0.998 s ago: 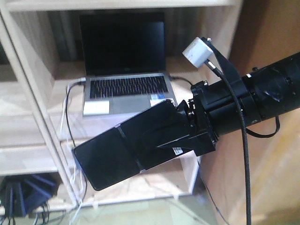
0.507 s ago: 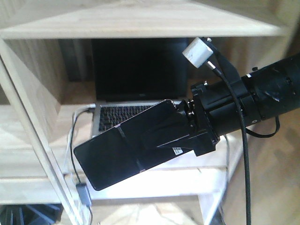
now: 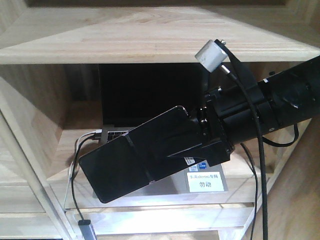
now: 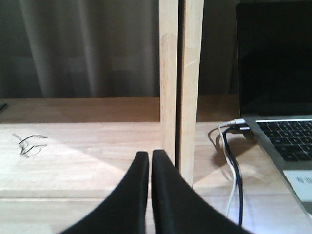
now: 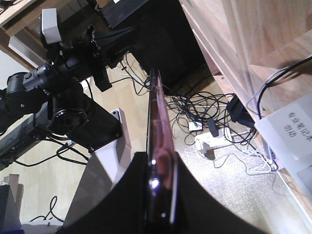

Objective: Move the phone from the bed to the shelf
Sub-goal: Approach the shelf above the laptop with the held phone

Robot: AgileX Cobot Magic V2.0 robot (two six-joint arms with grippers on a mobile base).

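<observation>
Phone (image 3: 122,167) held before the shelf (image 3: 150,42), front view.
The right fingers (image 3: 172,146) pinch the phone's right end at frame centre. The glossy black slab tilts down toward the lower left, clear of the boards, in front of the compartment that holds an open grey laptop (image 3: 145,87). A white label (image 3: 206,182) on the laptop's palm rest, lower right of centre, reads "勿动" on its second line; the smaller first line is too fine to read. Cables (image 3: 75,167) trail at lower left. In the right wrist view the phone appears edge-on, its pinkish rim clamped between both fingers. In the left wrist view the left fingers (image 4: 141,180) are pressed together before a shelf upright.
</observation>
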